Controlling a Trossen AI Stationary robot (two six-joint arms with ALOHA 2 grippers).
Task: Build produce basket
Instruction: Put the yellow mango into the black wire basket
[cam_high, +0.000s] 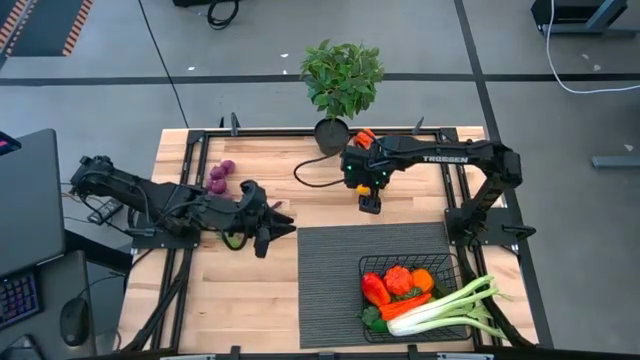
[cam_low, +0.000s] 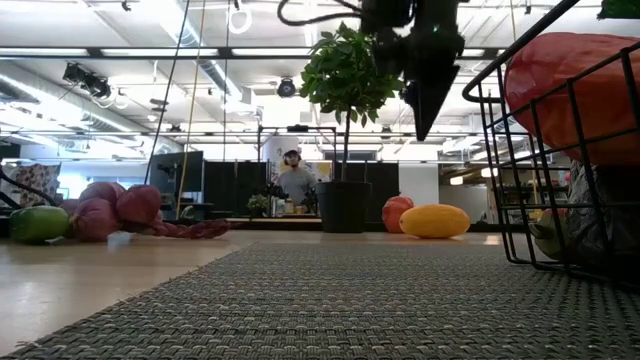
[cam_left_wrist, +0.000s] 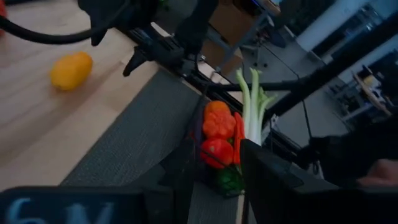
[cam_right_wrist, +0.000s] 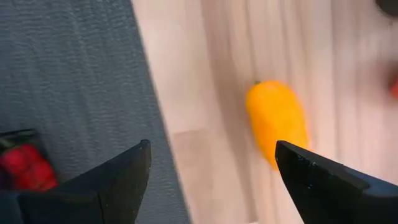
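One yellow pepper (cam_right_wrist: 277, 118) is lying on bare wood beyond the mat (cam_high: 330, 270), just under your right gripper (cam_right_wrist: 211, 168), whose jaws are standing wide apart and empty above it. It is looking light, smooth and hard, likely slippery; take it across its narrow middle, not the tapered ends. Meanwhile the basket (cam_high: 452, 262) is sitting on the mat's near right corner, already holding red and orange peppers (cam_high: 398, 282), a carrot and a leek (cam_high: 450, 305). Red onions (cam_high: 219, 177) and a green piece (cam_low: 38, 222) are waiting on the left side. Your left gripper (cam_high: 268, 230) is hovering by the mat's left edge, jaws partly apart, apparently empty.
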